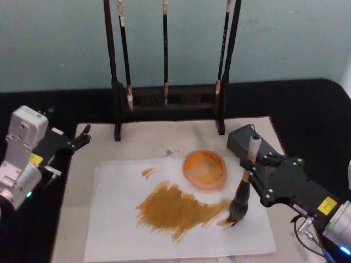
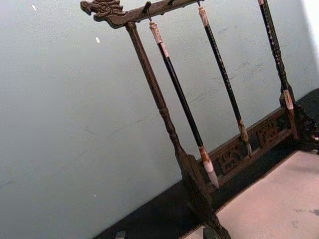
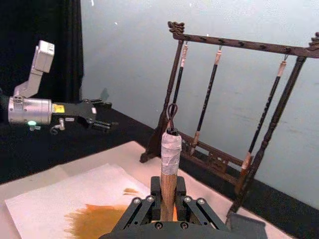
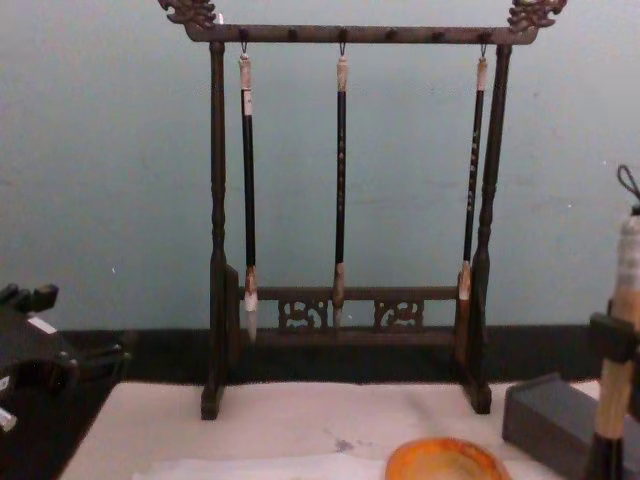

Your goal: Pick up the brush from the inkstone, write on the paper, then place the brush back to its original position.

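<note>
right gripper [image 1: 248, 176] clamped, left gripper [image 1: 82, 137] parted, idle

Black-covered table [image 1: 299, 104] is overlaid by a cream mat [image 1: 140, 145] (small grey stain); wooden brush stand [image 1: 170, 103] is set at mat's far edge.

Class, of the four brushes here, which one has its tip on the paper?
The thick tan-handled brush gripped by the right tool; its tip is on the paper, while the three thin black brushes hang from the rack.

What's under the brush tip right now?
The brush, held in the right tool, has its tip on the paper at the right end of the ochre smear. The spot beneath the hairs is covered. Left tool sits far left.
</note>
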Controlling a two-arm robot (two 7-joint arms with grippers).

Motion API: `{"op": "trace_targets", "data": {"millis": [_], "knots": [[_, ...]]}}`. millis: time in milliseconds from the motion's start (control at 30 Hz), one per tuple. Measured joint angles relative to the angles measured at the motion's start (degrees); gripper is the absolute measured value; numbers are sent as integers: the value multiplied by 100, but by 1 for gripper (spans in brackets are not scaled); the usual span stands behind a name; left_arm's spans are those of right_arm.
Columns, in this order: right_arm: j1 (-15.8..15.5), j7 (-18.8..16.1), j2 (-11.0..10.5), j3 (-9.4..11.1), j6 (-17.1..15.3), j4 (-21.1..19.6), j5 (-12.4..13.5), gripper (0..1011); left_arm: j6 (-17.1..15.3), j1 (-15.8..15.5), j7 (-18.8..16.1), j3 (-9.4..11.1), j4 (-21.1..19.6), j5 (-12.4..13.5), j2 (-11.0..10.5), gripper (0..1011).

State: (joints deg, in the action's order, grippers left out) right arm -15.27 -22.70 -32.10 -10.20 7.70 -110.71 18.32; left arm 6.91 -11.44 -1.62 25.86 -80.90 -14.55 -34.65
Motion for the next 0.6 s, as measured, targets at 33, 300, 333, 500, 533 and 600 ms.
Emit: {"op": "trace_targets", "data": {"millis": [33,300,333,500,533,600], "knots": [[-10,5,2,14,0,-7,-10,168,0,0,0,0,0,0,0,1010],[-110,94,37,174,-40,-63,-144,168,0,0,0,0,0,0,0,1010],[-127,110,46,201,-48,-73,-170,168,0,1,0,0,0,0,0,1010],[-174,146,71,284,-64,-105,-237,168,0,0,0,0,0,0,0,1009],[-188,159,79,309,-68,-115,-262,168,0,0,0,0,0,0,0,1010],[-202,168,86,335,-70,-123,-289,168,0,1,0,0,0,0,0,1009]]}}
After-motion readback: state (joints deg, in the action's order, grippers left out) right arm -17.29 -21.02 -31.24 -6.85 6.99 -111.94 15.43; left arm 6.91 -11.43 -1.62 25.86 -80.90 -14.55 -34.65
